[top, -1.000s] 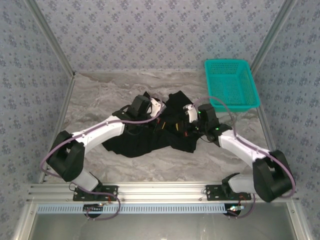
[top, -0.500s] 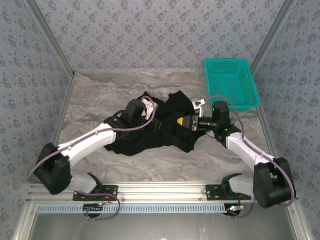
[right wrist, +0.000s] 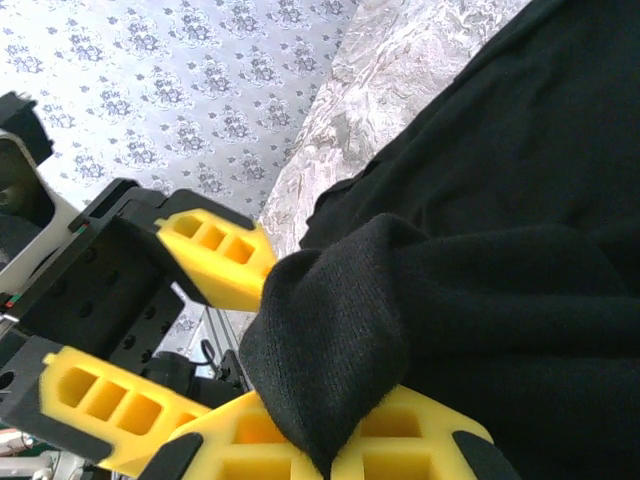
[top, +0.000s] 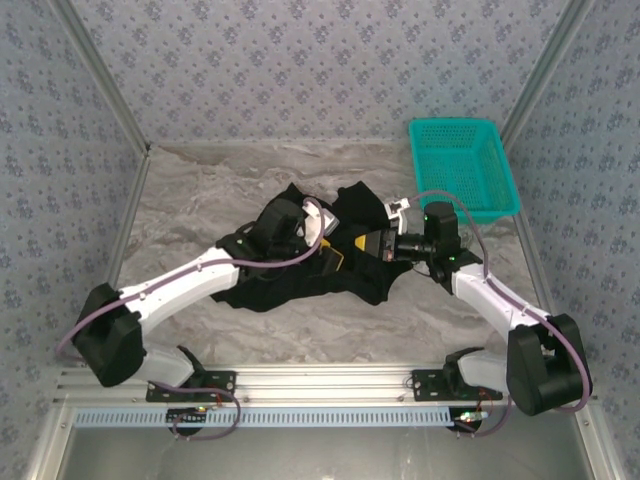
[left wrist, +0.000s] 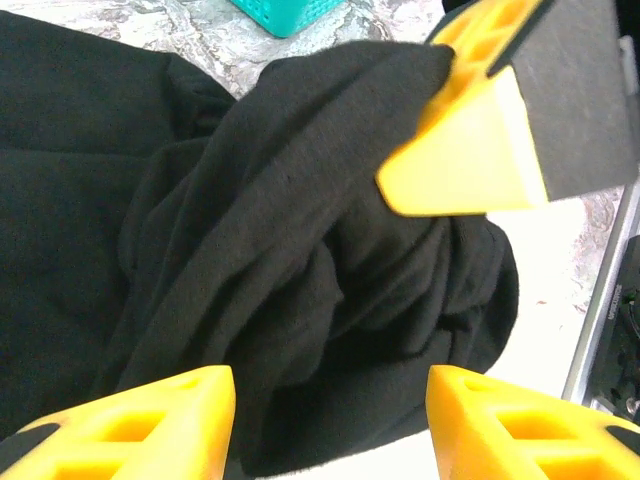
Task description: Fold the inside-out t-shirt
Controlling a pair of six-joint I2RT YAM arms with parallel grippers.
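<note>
In the top view the left arm comes in from 8 o'clock to the middle of the tabletop (top: 200, 190), where the inside-out t-shirt (top: 290, 285) lies as a crumpled black heap. The left fingers (top: 330, 258) stand spread apart over a raised bunch of cloth; the left wrist view shows fabric between them but nothing pinched. Just to their right, the right fingers (top: 362, 243), reaching in from 4 o'clock, are closed on a thick fold of the shirt and hold it lifted off the heap.

By my reading the task is at an early stage: the shirt is bunched, not spread flat, and I can make out no tidy fold. Whether it has been turned right side out I cannot tell, since only plain black cloth shows. Flattening and all the folds remain.

At 2 o'clock from the shirt sits a teal basket (top: 450, 125), well apart and out of the way. The closely spaced arms themselves crowd the cloth.
</note>
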